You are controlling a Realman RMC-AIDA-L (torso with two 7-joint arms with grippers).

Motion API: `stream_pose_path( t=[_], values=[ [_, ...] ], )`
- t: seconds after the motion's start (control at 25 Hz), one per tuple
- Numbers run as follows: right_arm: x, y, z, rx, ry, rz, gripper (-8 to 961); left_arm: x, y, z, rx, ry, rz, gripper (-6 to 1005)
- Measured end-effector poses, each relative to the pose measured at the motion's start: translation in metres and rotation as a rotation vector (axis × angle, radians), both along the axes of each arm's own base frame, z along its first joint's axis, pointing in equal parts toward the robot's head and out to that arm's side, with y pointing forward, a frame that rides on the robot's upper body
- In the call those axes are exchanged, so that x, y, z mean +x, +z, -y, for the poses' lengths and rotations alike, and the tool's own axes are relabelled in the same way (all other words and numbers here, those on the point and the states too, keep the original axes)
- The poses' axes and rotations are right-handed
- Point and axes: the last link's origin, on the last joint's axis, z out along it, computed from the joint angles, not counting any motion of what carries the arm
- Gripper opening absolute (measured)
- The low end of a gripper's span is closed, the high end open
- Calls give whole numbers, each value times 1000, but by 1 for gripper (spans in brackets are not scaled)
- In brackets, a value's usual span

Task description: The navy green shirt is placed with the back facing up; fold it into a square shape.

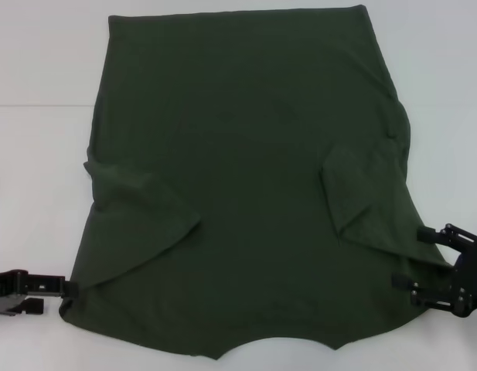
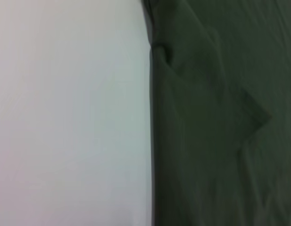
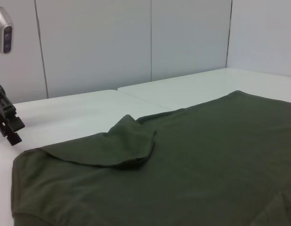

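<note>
Grippers at the near shirt corners, both sleeves folded in.

Left gripper (image 1: 68, 288) touching the shirt (image 1: 246, 185) at its near left edge, open and not gripping it; right gripper (image 1: 412, 259) spread open over the near right edge. Beyond them, lay flat on white table (image 1: 37, 154).

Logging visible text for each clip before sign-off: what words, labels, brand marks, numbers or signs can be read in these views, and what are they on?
None can be read in any view.
Navy green shirt: plain fabric, no print or tag showing.
White table: unmarked.
Left hand and right hand: black, no legible marking.
Grey device on the wall panel in the right wrist view: no readable label.
</note>
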Motion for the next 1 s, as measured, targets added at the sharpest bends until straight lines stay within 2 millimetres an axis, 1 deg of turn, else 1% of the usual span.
stream_pose_path(
  t=[0.32, 0.76, 1.0],
  values=[
    [2, -1, 2, -2, -10, -7, 922, -2, -7, -3, 18, 9, -9, 876],
    [2, -1, 2, 0, -14, -7, 921, -5, -17, -3, -8, 16, -23, 875],
    [2, -2, 1, 0, -18, -7, 921, -5, -18, -5, -6, 18, -23, 874]
  ],
)
